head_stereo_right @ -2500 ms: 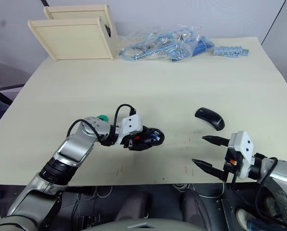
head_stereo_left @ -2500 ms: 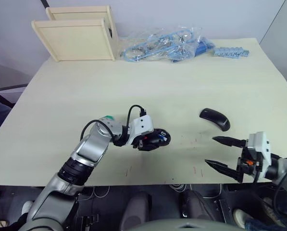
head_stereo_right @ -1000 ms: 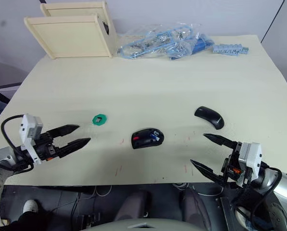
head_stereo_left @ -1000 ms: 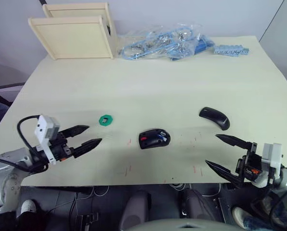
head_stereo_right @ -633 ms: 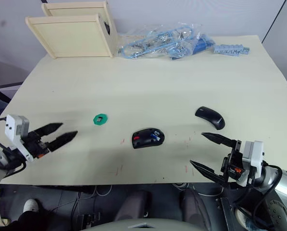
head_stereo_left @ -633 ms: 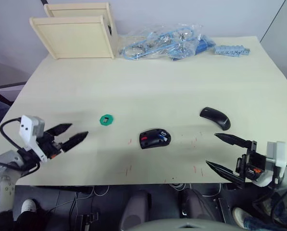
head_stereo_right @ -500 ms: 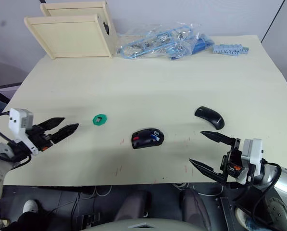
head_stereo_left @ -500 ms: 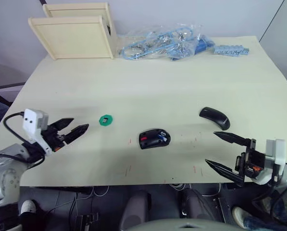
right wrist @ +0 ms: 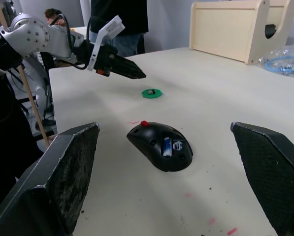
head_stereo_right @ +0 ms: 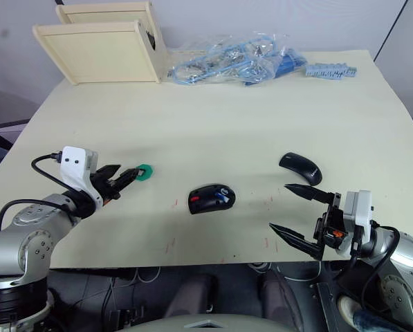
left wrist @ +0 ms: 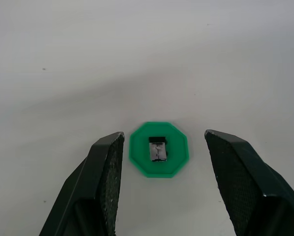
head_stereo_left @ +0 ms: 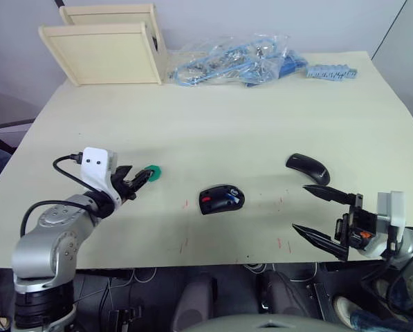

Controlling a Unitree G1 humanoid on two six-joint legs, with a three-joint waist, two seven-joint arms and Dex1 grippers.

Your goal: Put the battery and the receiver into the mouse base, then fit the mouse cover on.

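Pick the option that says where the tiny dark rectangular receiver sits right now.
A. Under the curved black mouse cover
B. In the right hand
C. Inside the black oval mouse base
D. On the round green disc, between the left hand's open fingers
D. The left wrist view shows the tiny dark rectangular receiver lying on the round green disc, with the left hand open and one black finger on each side of the disc.

Receiver [left wrist: 158, 149] on disc [left wrist: 159, 156], left of mouse base [head_stereo_left: 221, 199], mouse cover [head_stereo_left: 308, 168] right
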